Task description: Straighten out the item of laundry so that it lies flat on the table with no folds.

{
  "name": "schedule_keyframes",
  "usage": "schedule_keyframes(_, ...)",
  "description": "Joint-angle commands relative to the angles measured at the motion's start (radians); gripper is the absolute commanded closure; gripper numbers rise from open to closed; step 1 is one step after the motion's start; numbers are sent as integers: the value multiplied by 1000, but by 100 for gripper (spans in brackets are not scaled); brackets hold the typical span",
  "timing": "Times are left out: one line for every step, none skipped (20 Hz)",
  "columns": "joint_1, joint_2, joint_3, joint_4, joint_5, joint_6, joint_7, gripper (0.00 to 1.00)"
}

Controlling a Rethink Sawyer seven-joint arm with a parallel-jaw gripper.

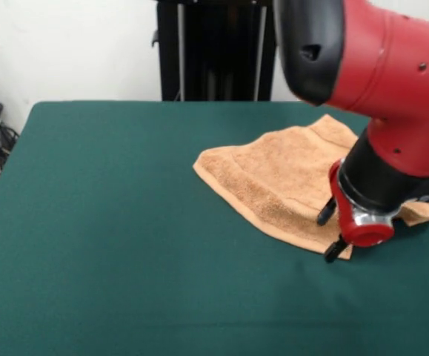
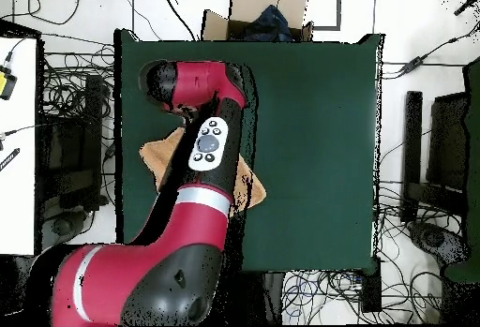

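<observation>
Green table (image 1: 110,222) — towel (image 1: 273,178) half-hidden

arm (image 1: 392,74): red shells, black joints | white button panel (image 2: 208,144) | silver wrist ring (image 1: 368,217)

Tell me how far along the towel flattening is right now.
Early to midway. The towel lies mostly spread on the table, but a folded-over layer shows along its front part. The gripper is down at the towel's near corner, fingers apart. Still left: pulling out that fold so it lies flat.
</observation>
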Motion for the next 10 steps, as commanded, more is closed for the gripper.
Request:
schedule_keyframes(-50, 18, 186, 185, -66, -107, -302, 0)
schedule_keyframes(-61, 18, 206, 199, -61, -123, -318, 0)
schedule_keyframes(-70, 19, 218, 205, -58, -129, -328, 0)
schedule_keyframes(-86, 15, 246, 226, -44, -146, -346, 0)
schedule_keyframes(-102, 10, 273, 248, -30, -162, -364, 0)
schedule_keyframes(-107, 8, 283, 259, -28, -176, -366, 0)
schedule_keyframes(-108, 9, 287, 263, -29, -190, -363, 0)
schedule_keyframes(-108, 8, 295, 276, -29, -218, -348, 0)
schedule_keyframes(-99, 10, 288, 281, -37, -248, -324, 0)
schedule_keyframes(-95, 9, 286, 286, -40, -261, -313, 0)
